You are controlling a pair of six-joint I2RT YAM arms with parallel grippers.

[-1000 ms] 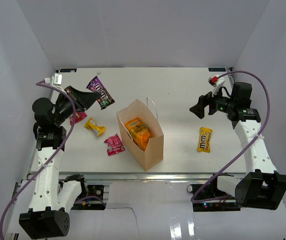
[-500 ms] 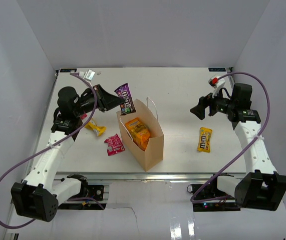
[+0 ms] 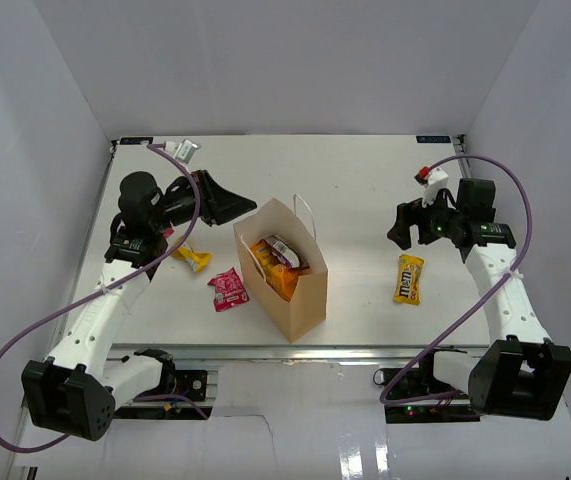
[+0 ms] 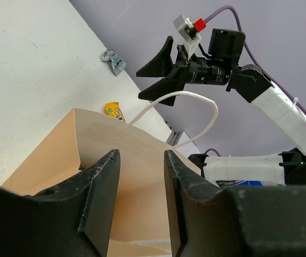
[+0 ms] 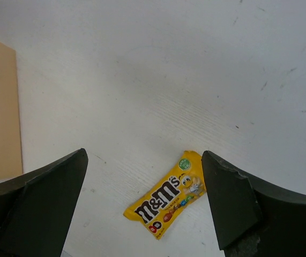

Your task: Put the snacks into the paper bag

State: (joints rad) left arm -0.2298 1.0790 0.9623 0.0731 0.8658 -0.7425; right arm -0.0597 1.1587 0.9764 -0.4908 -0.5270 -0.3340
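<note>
The tan paper bag (image 3: pixel 295 300) stands upright mid-table, with an orange bag (image 3: pixel 277 272) and the dark purple-black pack (image 3: pixel 283 247) inside it. My left gripper (image 3: pixel 233 205) is open and empty, just left of the bag's top rim. In the left wrist view its gripper (image 4: pixel 141 160) faces the bag wall (image 4: pixel 56 160). My right gripper (image 3: pixel 399 224) is open above the yellow M&M's pack (image 3: pixel 409 278). In the right wrist view the pack (image 5: pixel 169 201) lies below that gripper (image 5: pixel 143 155). A pink-red pack (image 3: pixel 228 289) and a small yellow candy (image 3: pixel 191 255) lie left of the bag.
The bag's white string handle (image 3: pixel 306 212) sticks up at its far side and shows in the left wrist view (image 4: pixel 195 99). A small silvery wrapper (image 4: pixel 112 60) lies near the table's right edge. White walls enclose the table on three sides.
My left gripper carried the dark purple-black pack rightward to the bag and opened; the pack now lies inside the bag. My right gripper shifted slightly and tilted down over the M&M's pack.
</note>
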